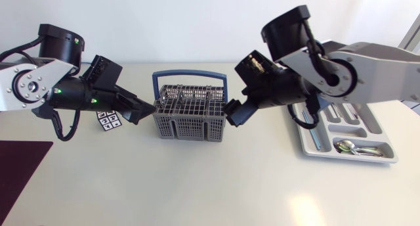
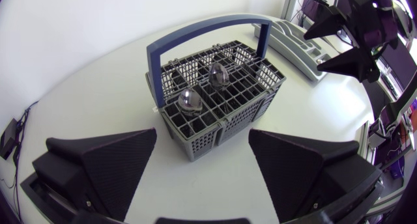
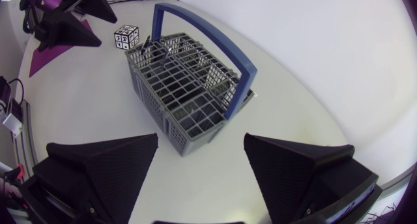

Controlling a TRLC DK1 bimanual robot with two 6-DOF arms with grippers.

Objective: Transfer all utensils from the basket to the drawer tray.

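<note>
A grey wire utensil basket [image 1: 190, 112] with a blue handle stands mid-table. Its compartments hold two spoons [image 2: 191, 100] [image 2: 218, 73], bowls up. My left gripper [image 1: 143, 112] hangs open just off the basket's left side, nothing between its fingers; in the left wrist view the left gripper [image 2: 202, 138] faces the basket [image 2: 218, 103] just ahead. My right gripper [image 1: 234, 113] stands open at the basket's right side, also empty; in its own view the right gripper [image 3: 201, 140] faces the basket [image 3: 186, 87]. The grey drawer tray [image 1: 375, 123] lies at the right with spoons [image 1: 357, 147] in its front compartment.
A small black-and-white marker cube [image 1: 109, 119] sits left of the basket, under my left arm. A dark purple mat [image 1: 20, 170] covers the front left corner. My right arm's links hang over the tray's back part.
</note>
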